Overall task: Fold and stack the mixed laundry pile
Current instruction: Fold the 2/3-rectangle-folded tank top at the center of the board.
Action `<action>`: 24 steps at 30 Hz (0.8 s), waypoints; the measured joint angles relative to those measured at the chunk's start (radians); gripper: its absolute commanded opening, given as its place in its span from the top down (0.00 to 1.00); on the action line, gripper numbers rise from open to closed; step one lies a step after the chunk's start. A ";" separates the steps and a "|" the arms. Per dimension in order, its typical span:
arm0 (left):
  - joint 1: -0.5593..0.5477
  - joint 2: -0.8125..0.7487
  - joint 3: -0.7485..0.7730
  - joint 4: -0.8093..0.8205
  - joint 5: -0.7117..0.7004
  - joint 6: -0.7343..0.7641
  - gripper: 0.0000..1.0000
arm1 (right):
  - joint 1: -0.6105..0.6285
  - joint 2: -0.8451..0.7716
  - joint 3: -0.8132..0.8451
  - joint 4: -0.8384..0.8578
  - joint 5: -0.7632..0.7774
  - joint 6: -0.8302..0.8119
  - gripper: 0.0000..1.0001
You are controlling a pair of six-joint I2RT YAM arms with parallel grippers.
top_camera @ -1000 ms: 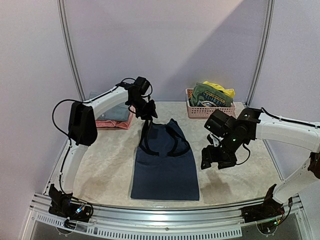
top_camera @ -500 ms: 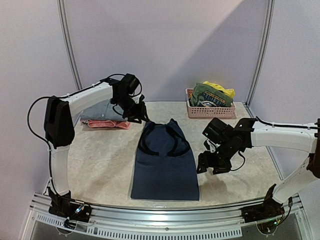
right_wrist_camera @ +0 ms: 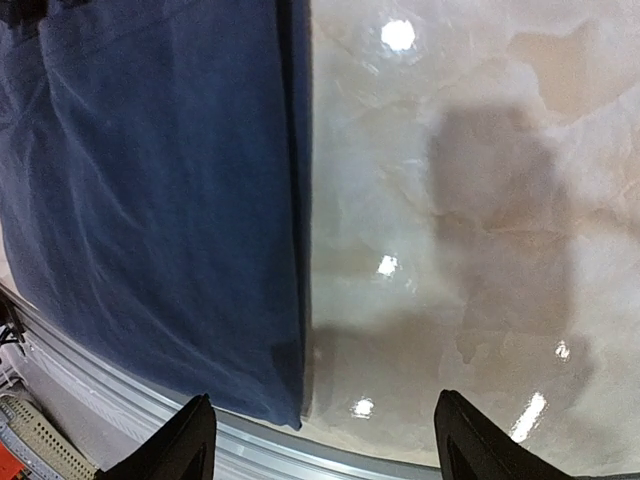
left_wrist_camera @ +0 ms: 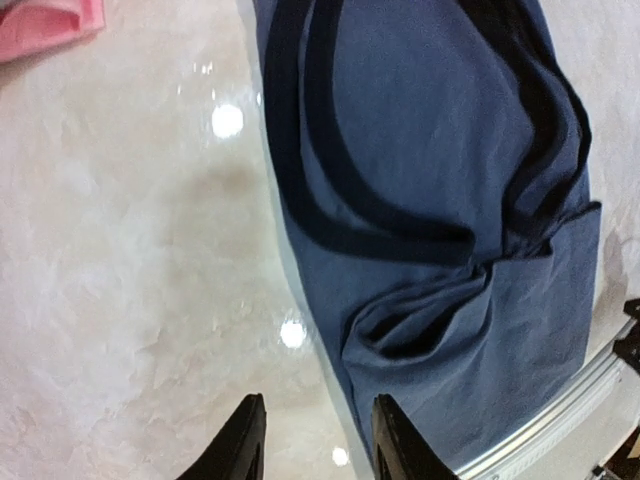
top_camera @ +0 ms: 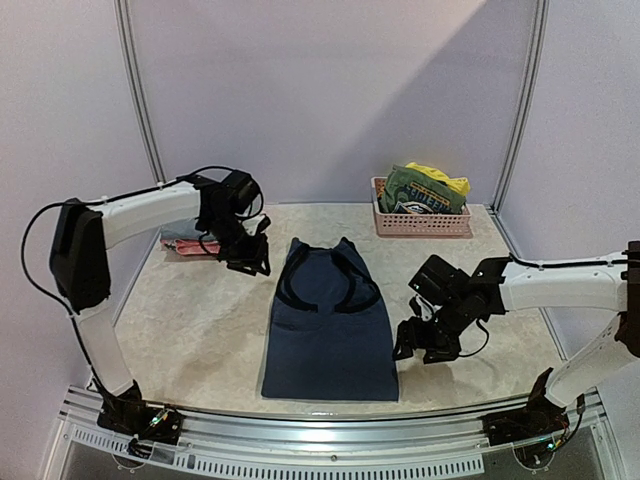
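Observation:
A navy sleeveless top point(top_camera: 330, 325) lies flat in the middle of the table, straps at the far end; it fills the right of the left wrist view point(left_wrist_camera: 440, 200) and the left of the right wrist view point(right_wrist_camera: 160, 200). My left gripper point(top_camera: 252, 262) is open and empty, just left of the top's strap end; its fingertips point(left_wrist_camera: 392, 440) show apart. My right gripper point(top_camera: 418, 345) is open wide and empty, low beside the top's right edge. A green printed tee point(top_camera: 420, 192) and a yellow piece point(top_camera: 445, 180) sit in the basket. A grey garment point(top_camera: 185, 238) is mostly hidden behind my left arm.
A pink slatted basket point(top_camera: 420, 224) stands at the back right. A pink folded cloth point(top_camera: 195, 248) lies at the back left, also in the left wrist view point(left_wrist_camera: 45, 25). The metal front rail point(top_camera: 320, 445) runs along the near edge.
My left gripper has swung left and nearer. My right gripper has dropped lower and nearer beside the top's right edge.

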 measured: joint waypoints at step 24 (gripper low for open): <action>-0.280 -0.668 -0.901 0.251 0.129 -0.285 0.63 | 0.109 -0.178 -0.416 0.479 -0.248 0.193 0.48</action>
